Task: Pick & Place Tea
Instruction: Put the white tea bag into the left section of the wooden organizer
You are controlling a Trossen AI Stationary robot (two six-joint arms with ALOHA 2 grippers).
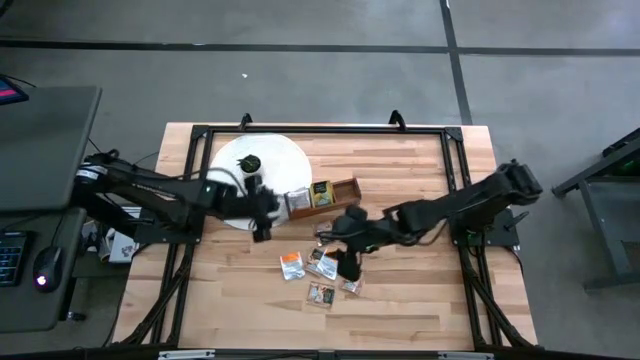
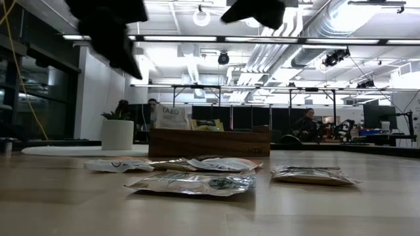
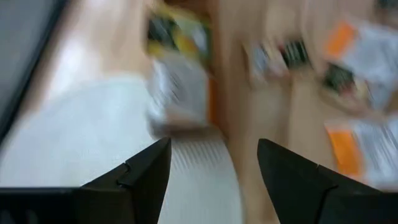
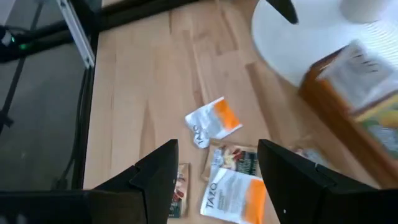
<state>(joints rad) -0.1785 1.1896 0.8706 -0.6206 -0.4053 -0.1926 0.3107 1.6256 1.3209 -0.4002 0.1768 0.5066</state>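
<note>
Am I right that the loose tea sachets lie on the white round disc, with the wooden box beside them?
Not quite. The loose tea sachets lie on the bare wooden table, in front of the wooden box, not on the white round disc. The high view shows it. The box does sit beside them, next to the disc.

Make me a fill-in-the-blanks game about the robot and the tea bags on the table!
1. The loose tea sachets lie on the ____ table.
2. The brown box sits next to a round ____ disc.
3. The right tool hovers over the sachets with its fingers ____.
4. The left tool holds ____.

Missing words: wooden; white; open; nothing
</note>
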